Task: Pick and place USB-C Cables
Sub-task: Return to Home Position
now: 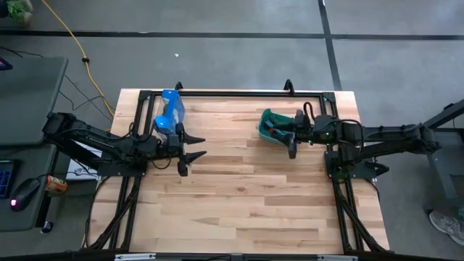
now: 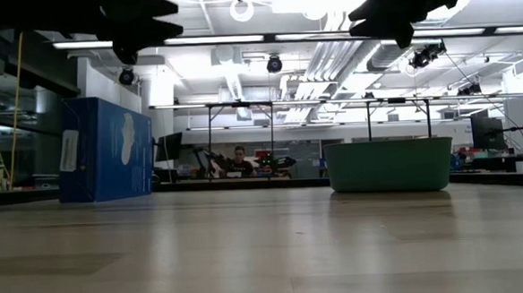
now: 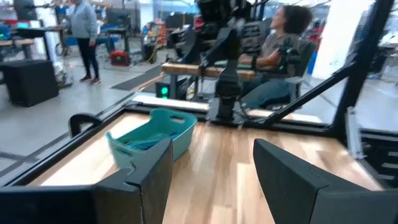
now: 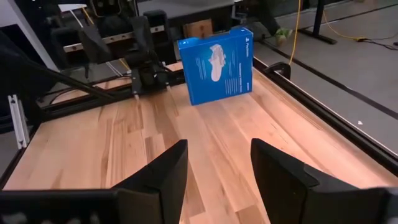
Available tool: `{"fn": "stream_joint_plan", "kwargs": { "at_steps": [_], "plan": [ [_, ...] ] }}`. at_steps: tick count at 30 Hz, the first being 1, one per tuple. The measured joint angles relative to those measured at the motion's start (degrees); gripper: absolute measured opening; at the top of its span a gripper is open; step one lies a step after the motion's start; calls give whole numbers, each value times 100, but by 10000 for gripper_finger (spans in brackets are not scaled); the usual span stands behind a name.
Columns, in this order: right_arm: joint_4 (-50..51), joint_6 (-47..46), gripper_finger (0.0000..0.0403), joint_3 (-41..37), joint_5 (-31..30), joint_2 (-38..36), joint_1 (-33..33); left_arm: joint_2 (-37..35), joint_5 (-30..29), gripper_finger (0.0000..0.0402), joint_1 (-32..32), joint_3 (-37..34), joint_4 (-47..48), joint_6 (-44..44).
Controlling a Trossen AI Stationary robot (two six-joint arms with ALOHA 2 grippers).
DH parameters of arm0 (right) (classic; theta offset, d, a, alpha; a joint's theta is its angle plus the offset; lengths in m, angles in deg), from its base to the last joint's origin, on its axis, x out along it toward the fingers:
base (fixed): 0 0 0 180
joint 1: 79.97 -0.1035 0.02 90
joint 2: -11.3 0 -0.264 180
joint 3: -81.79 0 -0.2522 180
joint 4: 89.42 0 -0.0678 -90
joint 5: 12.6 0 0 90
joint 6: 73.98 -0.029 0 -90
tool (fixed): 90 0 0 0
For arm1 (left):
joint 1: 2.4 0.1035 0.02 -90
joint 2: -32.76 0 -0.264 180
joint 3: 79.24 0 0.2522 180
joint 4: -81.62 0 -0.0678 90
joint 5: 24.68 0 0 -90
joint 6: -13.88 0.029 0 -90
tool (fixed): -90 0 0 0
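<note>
Table: light wood planks, black rail at the edges; two items stand directly on it. Blue box upright, just beside the left gripper fingers, toward the far edge; teal bin low, at the tips of the right gripper fingers.

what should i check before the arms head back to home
1. Left claw open and empty: ok.
2. Right claw open and empty: ok.
3. Right claw raised above the rim of the teal bin: ok, the low view shows it well above.
4. No cable left on the table: ok, none shows on the wood.
5. All four cables in the bin: cannot tell, only blue, red and dark pieces show inside.
6. Blue box upright: ok.
</note>
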State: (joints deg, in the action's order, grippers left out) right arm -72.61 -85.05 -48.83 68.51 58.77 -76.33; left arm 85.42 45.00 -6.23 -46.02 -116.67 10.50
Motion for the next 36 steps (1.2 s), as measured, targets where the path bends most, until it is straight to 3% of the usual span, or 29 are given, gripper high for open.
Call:
{"fn": "stream_joint_plan", "kwargs": {
  "at_steps": [6, 13, 21, 36],
  "plan": [
    [10, -37, 167, 0, 3, 13, 0, -512, 227, 176, 282, -2, 1004, -44],
    [11, 0, 167, 0, -100, 13, 0, -1836, 214, 17, 605, -2, 2830, -341],
    [24, -40, 167, 0, -163, 13, 0, -3340, 186, 3, 644, -2, 4077, -397],
    [102, -49, 167, 0, -163, 13, 0, -5261, 728, 0, 644, -1447, 3931, -461]
  ]
}}
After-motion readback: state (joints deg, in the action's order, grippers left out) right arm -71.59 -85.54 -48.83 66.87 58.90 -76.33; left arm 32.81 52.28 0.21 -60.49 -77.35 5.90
